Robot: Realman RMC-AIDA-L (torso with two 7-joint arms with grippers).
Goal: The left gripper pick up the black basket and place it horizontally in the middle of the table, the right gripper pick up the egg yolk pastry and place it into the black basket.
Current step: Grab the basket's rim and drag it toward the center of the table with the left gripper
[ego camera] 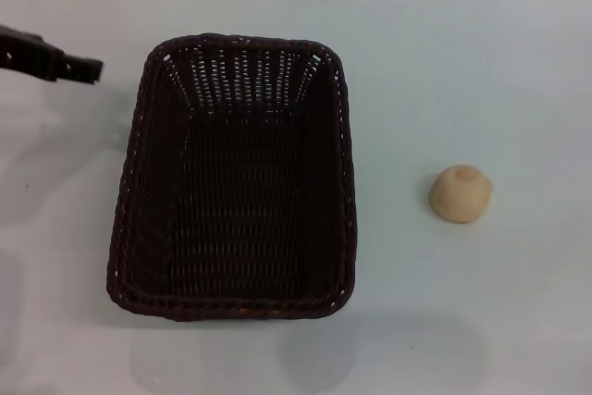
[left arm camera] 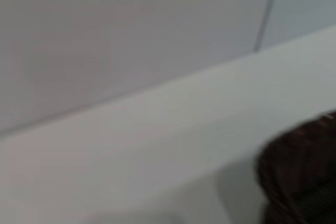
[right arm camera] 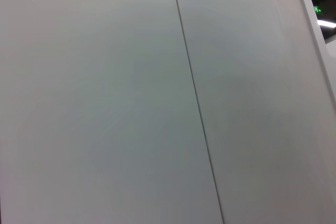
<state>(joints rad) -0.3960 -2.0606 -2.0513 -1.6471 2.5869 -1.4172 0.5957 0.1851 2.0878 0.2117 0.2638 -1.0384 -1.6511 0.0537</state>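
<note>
- The basket (ego camera: 236,182) sits on the white table (ego camera: 481,71), a little left of centre in the head view, with its long sides running from near to far.
- The basket is dark woven wicker with a braided rim and sloping sides. Nothing lies inside it; only its woven floor shows.
- The pastry (ego camera: 461,193), a small round pale tan bun, rests on the table to the right of the basket, well apart from it and about level with its middle.
- No writing or label can be read on anything.
- The left gripper (ego camera: 81,69) reaches in from the far left edge, near the basket's far left corner but not touching it. It is black and holds nothing; whether its fingers are apart or together cannot be told.
- The left wrist view shows a blurred part of the basket's rim (left arm camera: 302,174) on the table, with a pale wall (left arm camera: 131,35) behind.
- The right wrist view shows a pale panelled wall (right arm camera: 105,103) with a thin seam, and a dark gap with lights at the top right.
</note>
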